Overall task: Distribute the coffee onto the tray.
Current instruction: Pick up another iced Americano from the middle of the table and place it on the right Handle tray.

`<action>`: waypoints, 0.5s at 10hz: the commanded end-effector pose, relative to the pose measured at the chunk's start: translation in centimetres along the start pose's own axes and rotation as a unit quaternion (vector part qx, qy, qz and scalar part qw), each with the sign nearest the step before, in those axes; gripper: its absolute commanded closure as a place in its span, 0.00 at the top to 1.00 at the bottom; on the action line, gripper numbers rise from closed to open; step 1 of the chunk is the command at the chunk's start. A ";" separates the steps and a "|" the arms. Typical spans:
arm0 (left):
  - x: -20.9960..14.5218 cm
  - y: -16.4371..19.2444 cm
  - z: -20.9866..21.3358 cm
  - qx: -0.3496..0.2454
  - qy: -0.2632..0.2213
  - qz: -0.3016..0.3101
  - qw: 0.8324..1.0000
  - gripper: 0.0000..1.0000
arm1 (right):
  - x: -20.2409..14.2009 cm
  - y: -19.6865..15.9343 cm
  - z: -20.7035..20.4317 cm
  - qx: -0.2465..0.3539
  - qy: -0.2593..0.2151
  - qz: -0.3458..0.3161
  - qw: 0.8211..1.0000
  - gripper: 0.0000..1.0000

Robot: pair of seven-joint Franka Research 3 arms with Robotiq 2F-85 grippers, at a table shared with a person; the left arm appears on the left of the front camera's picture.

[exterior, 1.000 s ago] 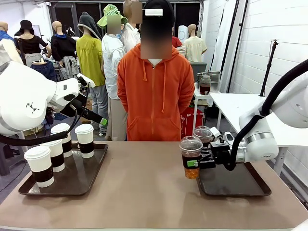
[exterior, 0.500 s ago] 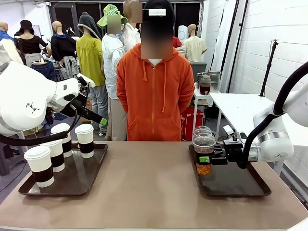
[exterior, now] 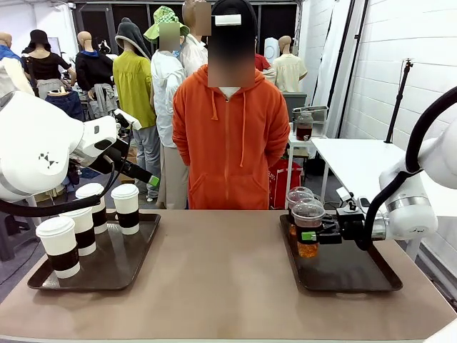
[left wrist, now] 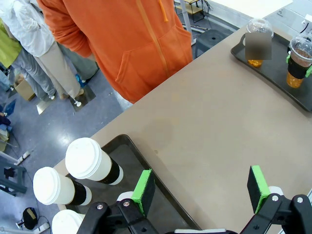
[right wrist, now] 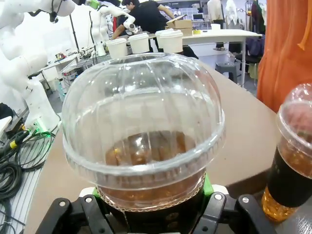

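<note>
Right gripper [exterior: 319, 234] jaws clenched on upright clear plastic dome-lidded amber cup [exterior: 308, 228] above dark right tray [exterior: 357, 275] left edge, beside second dome-lidded cup [exterior: 297, 197]. Left gripper [left wrist: 201, 191] jaws released.

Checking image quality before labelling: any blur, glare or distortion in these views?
Front view: sharp, even light, soft shadows under the trays. Left wrist view: wide-angle bend, a blurred patch over the far dome cup. Right wrist view: held cup looms large, glare streaks on its dome; second cup at the right edge is soft.
</note>
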State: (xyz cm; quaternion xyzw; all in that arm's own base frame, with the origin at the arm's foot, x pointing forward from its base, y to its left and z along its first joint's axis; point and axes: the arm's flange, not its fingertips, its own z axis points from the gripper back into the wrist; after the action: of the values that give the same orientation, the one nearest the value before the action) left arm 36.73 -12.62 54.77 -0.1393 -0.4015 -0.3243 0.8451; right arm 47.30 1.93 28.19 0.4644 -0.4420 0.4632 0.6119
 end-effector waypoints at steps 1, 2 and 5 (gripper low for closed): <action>0.0 0.1 0.0 -0.001 -0.001 0.002 1.000 1.00 | -0.3 -0.9 0.1 0.006 -0.024 0.022 0.999 0.78; 0.0 0.1 0.0 -0.001 -0.001 0.002 1.000 1.00 | -0.6 -1.0 0.1 0.011 -0.031 0.038 0.999 0.78; 0.0 0.1 0.0 -0.001 -0.001 0.002 1.000 1.00 | -1.4 -1.9 -0.2 0.009 -0.036 0.030 0.999 0.78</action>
State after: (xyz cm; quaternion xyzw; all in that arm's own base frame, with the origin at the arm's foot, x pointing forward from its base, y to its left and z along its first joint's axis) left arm 36.73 -12.62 54.77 -0.1393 -0.4015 -0.3243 0.8451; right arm 48.18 1.70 26.15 0.4643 -0.4560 0.4763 0.5914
